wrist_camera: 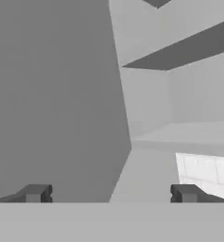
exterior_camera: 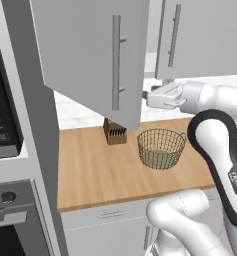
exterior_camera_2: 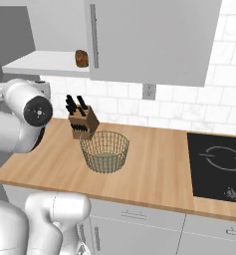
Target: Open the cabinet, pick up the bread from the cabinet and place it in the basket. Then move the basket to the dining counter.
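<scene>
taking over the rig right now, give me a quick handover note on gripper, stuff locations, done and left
Gripper: open, holding nothing, up at the cabinet, facing its inside past the door.
Cabinet: left door swung partly open, right door shut.
Bread: on the white cabinet shelf, untouched.
Basket: empty, upright on the wood counter, just in front of the knife block.
Done: cabinet partly opened.
Left: push the door wider, grasp the bread, put it in the basket, then carry the basket to the dining counter.
</scene>
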You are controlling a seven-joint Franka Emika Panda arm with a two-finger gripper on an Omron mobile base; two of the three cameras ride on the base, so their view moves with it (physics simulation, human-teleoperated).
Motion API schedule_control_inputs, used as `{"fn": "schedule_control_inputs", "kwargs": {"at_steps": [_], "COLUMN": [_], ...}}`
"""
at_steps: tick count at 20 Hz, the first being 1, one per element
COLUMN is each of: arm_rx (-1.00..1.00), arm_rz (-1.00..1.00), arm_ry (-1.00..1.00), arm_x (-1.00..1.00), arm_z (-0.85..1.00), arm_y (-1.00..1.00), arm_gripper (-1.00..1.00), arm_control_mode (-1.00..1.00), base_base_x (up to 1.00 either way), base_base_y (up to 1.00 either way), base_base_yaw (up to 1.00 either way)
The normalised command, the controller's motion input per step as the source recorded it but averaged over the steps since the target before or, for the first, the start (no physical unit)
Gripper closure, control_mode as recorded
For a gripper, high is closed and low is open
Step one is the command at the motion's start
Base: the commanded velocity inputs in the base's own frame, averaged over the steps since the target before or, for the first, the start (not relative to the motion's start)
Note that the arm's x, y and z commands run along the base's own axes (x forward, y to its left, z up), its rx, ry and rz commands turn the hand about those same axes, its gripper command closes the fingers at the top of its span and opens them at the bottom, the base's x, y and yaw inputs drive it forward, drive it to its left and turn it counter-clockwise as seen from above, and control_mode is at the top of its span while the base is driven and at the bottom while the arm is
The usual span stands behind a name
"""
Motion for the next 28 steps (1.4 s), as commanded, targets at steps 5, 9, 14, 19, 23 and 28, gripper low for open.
{"fn": "schedule_control_inputs", "kwargs": {"at_steps": [5, 9, 14, 19, 23, 28], "arm_rx": [0.00, 0.00, 0.00, 0.00, 0.00, 0.00], "arm_rz": [0.42, 0.28, 0.12, 0.00, 0.00, 0.00], "arm_ry": [0.01, 0.02, 0.07, 0.02, 0.00, -0.02], "arm_x": [0.20, 0.00, 0.10, 0.09, 0.00, -0.02], "arm_z": [-0.17, -0.23, -0.16, 0.00, 0.00, 0.00], "arm_y": [0.56, 1.00, 1.00, 1.00, 1.00, 0.27], "arm_gripper": [-1.00, -1.00, -1.00, -1.00, -1.00, -1.00], "arm_control_mode": [-1.00, -1.00, -1.00, -1.00, -1.00, -1.00], "base_base_x": [0.00, 0.00, 0.00, 0.00, 0.00, 0.00], "base_base_y": [0.00, 0.00, 0.00, 0.00, 0.00, 0.00], "base_base_yaw": [0.00, 0.00, 0.00, 0.00, 0.00, 0.00]}}
